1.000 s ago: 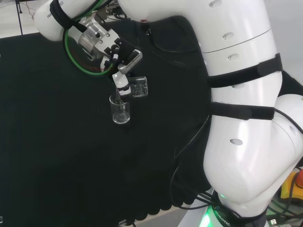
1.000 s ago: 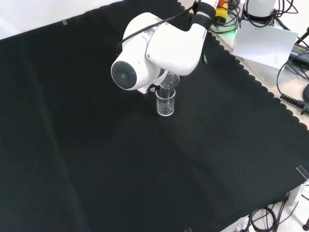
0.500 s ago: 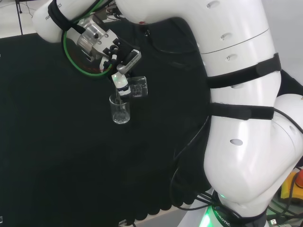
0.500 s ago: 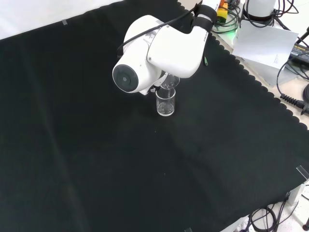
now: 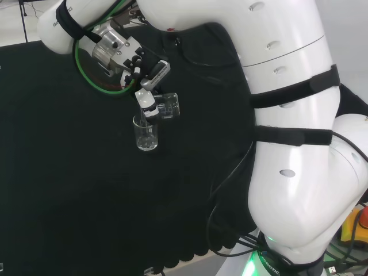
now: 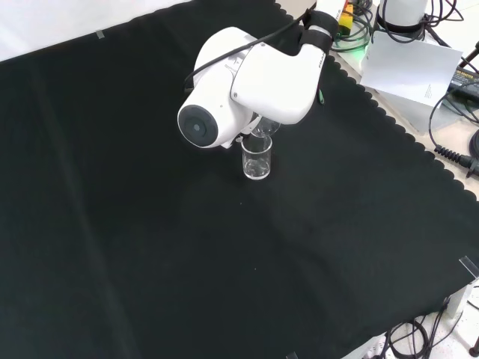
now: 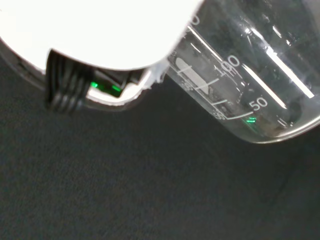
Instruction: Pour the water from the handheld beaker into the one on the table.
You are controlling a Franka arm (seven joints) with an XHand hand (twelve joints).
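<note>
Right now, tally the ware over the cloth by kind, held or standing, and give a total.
Held beakers: 1, the tipped beaker in the hand.
Standing beakers: 1, the upright beaker on the black cloth.
Total: 2 clear beakers.

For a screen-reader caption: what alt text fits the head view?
The robot hand holds a clear beaker tipped sideways, its mouth over an upright beaker standing on the black cloth. The arm's large white links stand at the view's right.
</note>
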